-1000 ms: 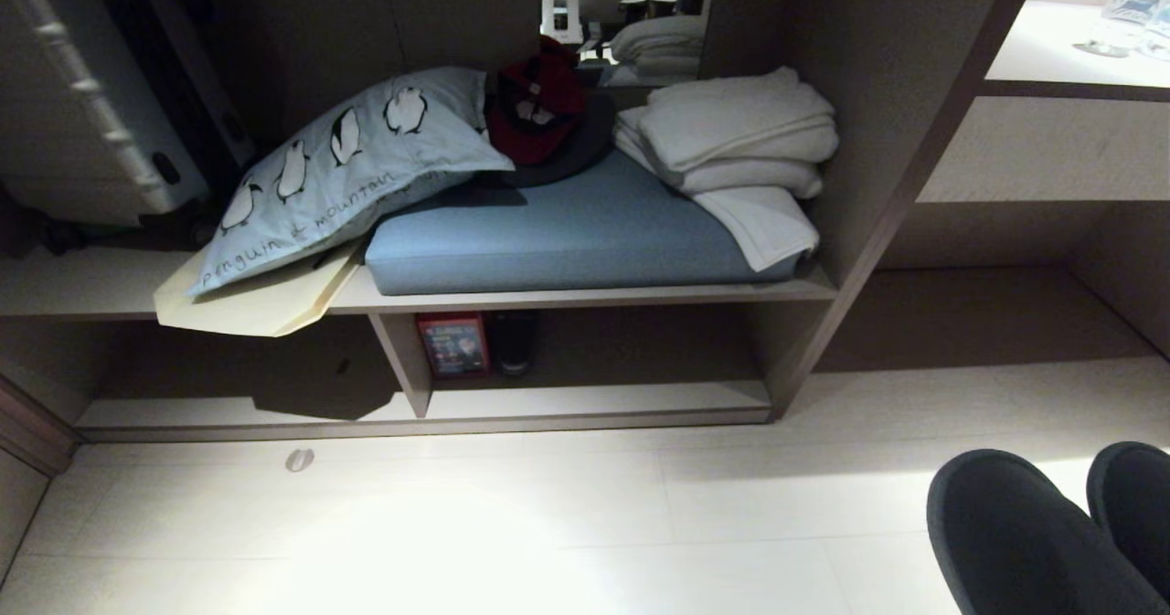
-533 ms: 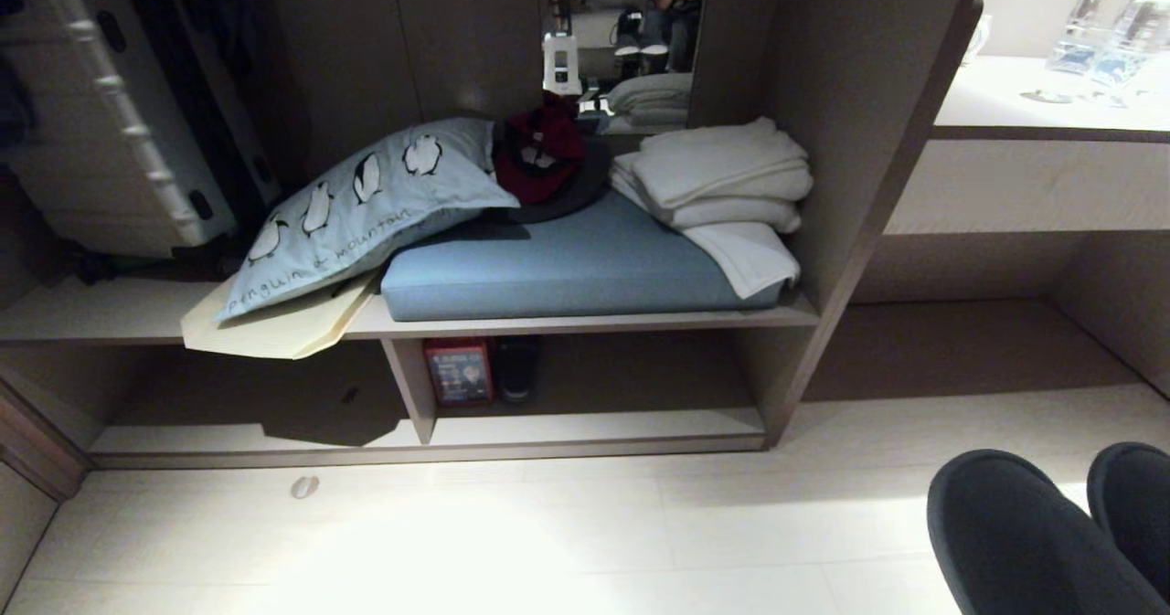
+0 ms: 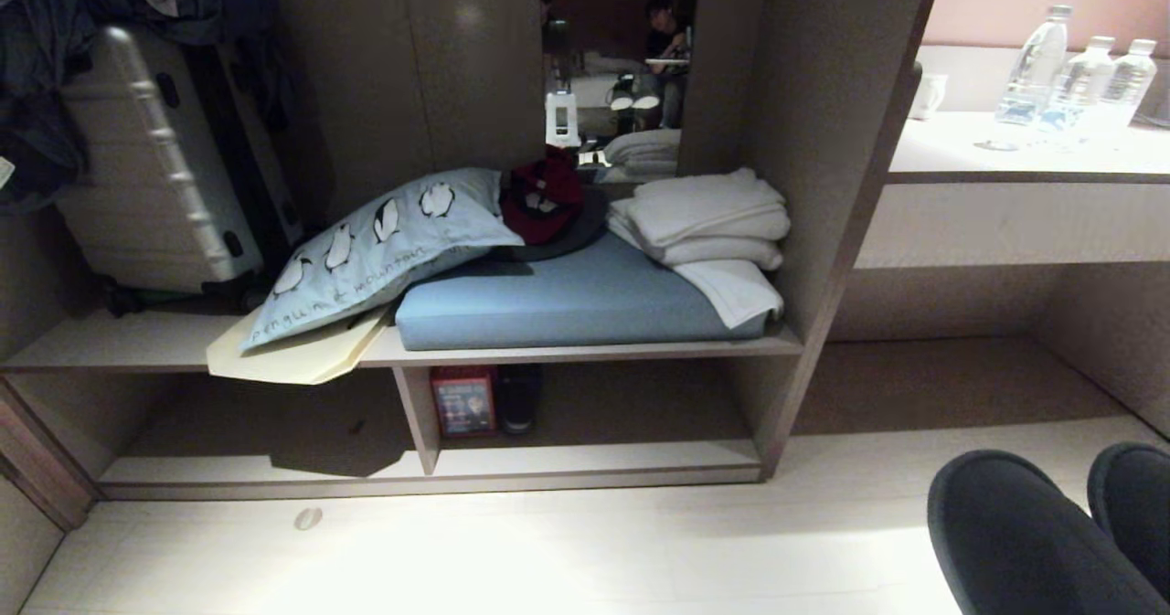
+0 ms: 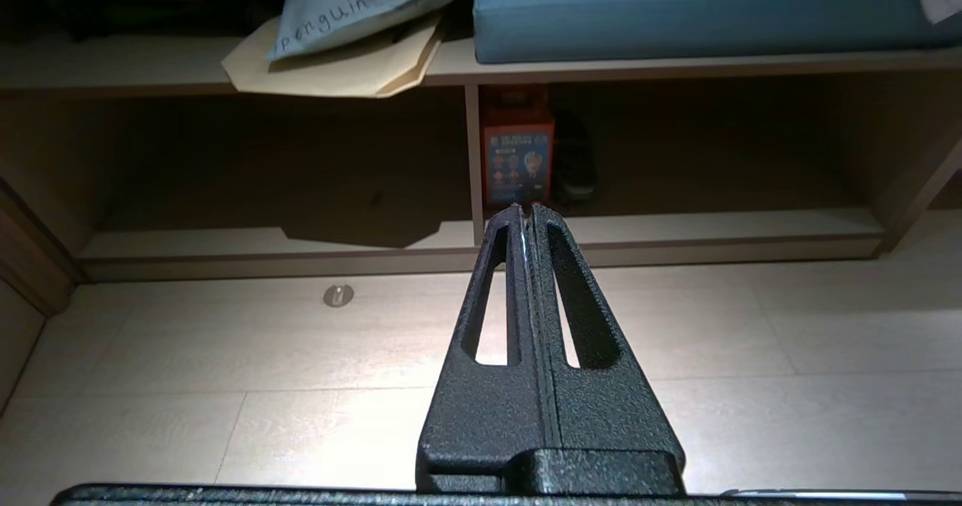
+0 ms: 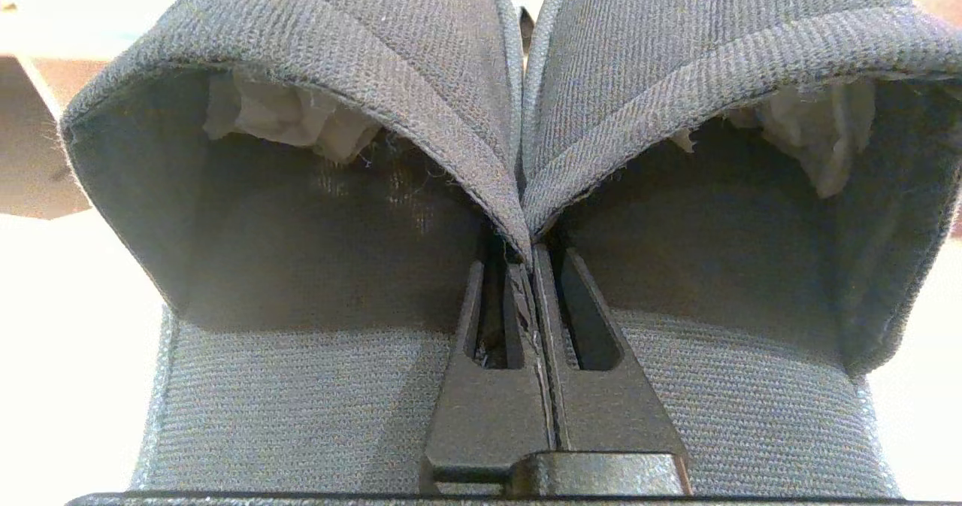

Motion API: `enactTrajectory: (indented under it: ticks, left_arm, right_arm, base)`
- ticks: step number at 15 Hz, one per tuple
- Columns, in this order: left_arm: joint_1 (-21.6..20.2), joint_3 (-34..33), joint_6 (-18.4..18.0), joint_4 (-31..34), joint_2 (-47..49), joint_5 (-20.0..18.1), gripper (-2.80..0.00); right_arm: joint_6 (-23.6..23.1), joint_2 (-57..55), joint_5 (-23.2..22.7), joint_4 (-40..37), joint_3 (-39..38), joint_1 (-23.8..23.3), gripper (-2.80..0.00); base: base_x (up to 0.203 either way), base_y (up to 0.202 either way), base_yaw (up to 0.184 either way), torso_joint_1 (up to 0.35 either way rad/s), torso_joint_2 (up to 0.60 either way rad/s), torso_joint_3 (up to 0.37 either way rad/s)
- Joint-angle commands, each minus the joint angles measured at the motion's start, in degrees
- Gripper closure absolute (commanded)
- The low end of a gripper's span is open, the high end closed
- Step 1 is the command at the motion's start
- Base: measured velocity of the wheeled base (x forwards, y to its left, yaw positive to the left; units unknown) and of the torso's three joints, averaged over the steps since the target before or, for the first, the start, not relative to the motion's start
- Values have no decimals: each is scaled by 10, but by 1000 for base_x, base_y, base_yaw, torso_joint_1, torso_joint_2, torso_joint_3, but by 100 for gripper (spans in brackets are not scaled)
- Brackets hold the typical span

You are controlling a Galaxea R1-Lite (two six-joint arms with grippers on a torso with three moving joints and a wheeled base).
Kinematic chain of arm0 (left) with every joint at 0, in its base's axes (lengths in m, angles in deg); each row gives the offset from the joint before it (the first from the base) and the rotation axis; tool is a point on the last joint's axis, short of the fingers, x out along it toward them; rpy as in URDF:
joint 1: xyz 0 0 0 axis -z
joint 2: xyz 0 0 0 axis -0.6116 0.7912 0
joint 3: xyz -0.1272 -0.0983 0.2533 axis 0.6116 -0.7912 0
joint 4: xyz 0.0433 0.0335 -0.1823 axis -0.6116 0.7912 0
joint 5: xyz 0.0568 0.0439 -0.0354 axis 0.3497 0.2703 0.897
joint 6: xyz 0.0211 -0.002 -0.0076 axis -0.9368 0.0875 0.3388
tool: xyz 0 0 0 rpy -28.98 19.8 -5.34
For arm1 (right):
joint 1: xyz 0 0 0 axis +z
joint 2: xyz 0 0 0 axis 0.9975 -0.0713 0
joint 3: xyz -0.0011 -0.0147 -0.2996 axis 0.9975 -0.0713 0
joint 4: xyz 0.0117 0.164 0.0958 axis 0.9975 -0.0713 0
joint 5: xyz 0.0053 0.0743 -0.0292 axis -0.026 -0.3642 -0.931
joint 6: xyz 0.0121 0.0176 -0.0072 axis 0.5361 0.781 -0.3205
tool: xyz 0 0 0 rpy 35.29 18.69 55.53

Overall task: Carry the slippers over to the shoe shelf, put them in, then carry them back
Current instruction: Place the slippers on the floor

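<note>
slate-blue slippers (image 3: 1042, 542): head view, both rounded toes at five o'clock above the pale floor (image 3: 548, 560), side by side.
shoe shelf (image 3: 585, 458): head view, low open compartment at six to seven o'clock, one upright divider (image 3: 416, 414); a red box (image 3: 463, 401) and a dark object just beside the divider at the back.
upper ledge: blue cushion (image 3: 567, 304) at centre, penguin pillow (image 3: 375, 249) at nine o'clock of it, folded white towels (image 3: 704, 222) at two o'clock, red cap (image 3: 541, 199) between them.
left gripper (image 4: 526, 216): left wrist view, fingers pressed together on nothing, above the floor, pointing at the divider.
right gripper (image 5: 526, 265): right wrist view, fingers pinched tight on the slippers' two inner edges where they meet; white paper stuffing (image 5: 285, 119) inside the toes.
</note>
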Motion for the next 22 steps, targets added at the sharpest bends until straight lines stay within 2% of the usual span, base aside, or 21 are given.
enactTrajectory:
  ticks: [1,7,19,22]
  left_arm:
    - [0,0,0,0,0,0,0]
    - [0,0,-1,0,0,0,0]
    - [0,0,2,1,0,1,0]
    - [-1,0,2,1,0,2,0]
  right_arm:
    - [0,-1,0,0,0,1,0]
    - [0,-1,0,0,0,0,0]
    - [0,-1,0,0,0,0,0]
    - [0,-1,0,0,0,0,0]
  base:
    - [0,0,0,1,2,207]
    - [0,0,0,1,-4,180]
    - [0,0,0,3,1,20]
    - [-1,-138,6,1,4,3]
